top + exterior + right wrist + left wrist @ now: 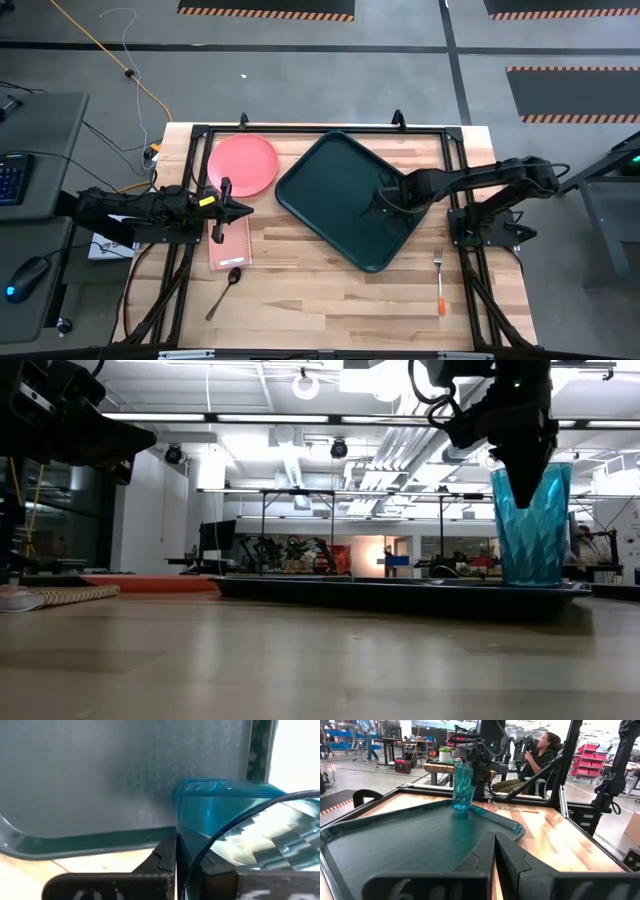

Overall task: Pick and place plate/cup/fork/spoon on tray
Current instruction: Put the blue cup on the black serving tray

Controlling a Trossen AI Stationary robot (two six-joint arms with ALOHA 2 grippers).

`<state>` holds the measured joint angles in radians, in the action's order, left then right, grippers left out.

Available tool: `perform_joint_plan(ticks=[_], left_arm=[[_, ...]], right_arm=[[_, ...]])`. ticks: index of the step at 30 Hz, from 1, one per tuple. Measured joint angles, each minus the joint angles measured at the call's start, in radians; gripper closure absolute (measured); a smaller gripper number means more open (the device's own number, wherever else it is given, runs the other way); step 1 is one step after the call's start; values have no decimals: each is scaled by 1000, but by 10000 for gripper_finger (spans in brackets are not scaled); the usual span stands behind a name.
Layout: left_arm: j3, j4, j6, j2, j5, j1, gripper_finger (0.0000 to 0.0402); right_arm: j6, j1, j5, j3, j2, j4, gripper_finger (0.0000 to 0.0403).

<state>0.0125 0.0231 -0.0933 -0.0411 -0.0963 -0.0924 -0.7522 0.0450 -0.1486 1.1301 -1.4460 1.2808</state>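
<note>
The teal-blue cup [530, 525] stands upright on the dark green tray [330, 190], near the tray's right side; it also shows in the left wrist view [461, 787]. My right gripper [384, 203] is shut on the cup. The salmon-pink plate [242, 165] lies flat on the table left of the tray. The dark spoon [224, 292] lies near the front left. The orange-handled fork [439, 282] lies at the front right. My left gripper [243, 210] is shut and empty, between the plate and the tray's left corner. My right gripper holds the cup by its wall at the rim [192, 827], one finger inside the cup and one outside. The fingers [522, 470] come from above, pointing down into the cup's mouth. The cup stays upright, with its base [461, 809] at the tray's floor.
A pink rectangular slab [230, 243] lies on the table under my left gripper, just near of the plate. Black frame bars [320, 130] run around the tabletop. A seated person [545, 755] is beyond the table's right side.
</note>
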Motion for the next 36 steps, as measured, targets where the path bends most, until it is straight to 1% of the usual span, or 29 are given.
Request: perform_joint_plan(ticks=[9,18,20,28,32,36], left_arm=[[0,0,0,0,0,0,396],[0,0,0,0,0,0,396],[0,0,0,0,0,0,396],[0,0,0,0,0,0,396],[0,0,0,0,0,0,396],[0,0,0,0,0,0,396]], right_arm=[[-7,-32,1,0,0,-26,400],[-5,-33,2,0,0,-37,397],[-7,-33,2,0,0,-41,387],[2,-40,1,0,0,-45,322],[32,-56,3,0,0,-44,304],[54,-71,34,0,0,-44,296]])
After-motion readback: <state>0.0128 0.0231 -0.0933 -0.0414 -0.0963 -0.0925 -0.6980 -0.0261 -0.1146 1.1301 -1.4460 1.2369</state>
